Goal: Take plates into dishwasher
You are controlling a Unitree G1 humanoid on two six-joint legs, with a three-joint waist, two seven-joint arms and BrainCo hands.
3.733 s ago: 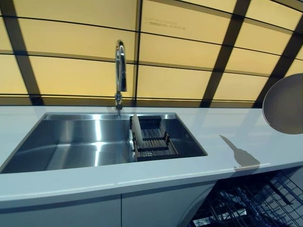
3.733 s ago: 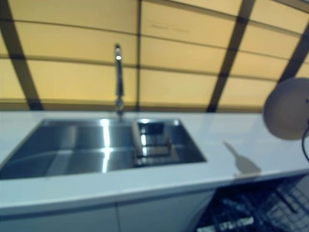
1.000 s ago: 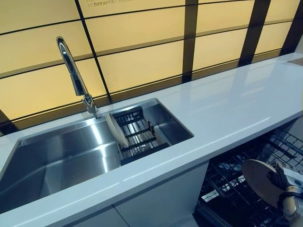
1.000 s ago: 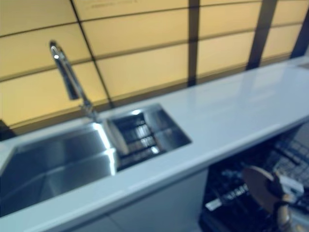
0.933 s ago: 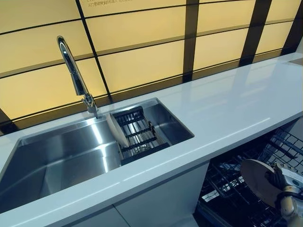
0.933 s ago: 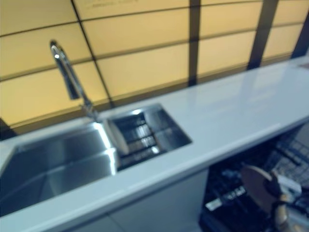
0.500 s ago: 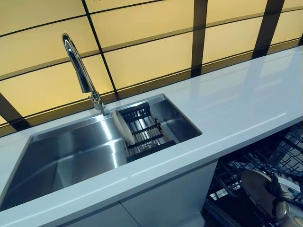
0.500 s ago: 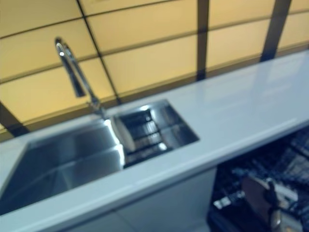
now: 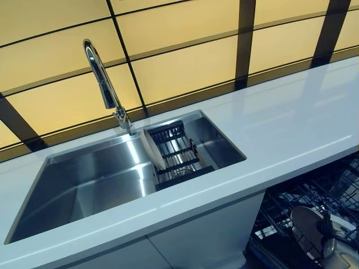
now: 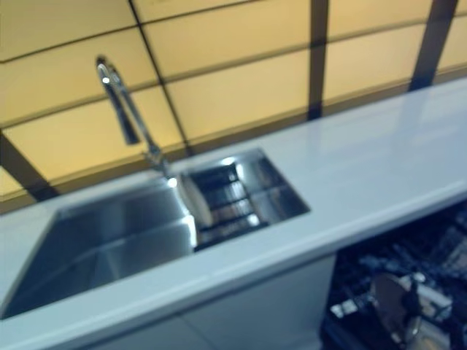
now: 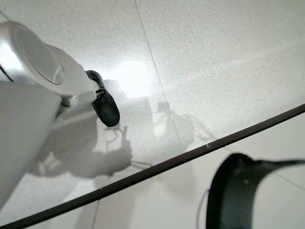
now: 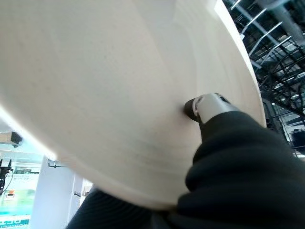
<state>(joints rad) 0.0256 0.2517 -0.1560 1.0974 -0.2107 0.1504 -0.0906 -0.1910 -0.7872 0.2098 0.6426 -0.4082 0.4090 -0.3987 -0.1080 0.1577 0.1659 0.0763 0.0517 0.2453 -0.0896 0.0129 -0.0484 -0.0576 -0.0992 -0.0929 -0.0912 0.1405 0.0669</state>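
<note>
A white countertop (image 9: pixel 291 117) is backed by a wall of yellow panels (image 9: pixel 185 67) divided by dark strips. Pale speckled floor (image 11: pixel 200 52) is seen below.

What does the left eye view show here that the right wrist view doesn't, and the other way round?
Only the left eye view shows the sink, the tap, the small rack with a second plate leaning in it, and the white counter. Only the right wrist view shows the held plate's pale face from very close, with a dark-tipped finger of the right hand pressed on it. Both show that plate, the right hand and the dishwasher rack.
</note>
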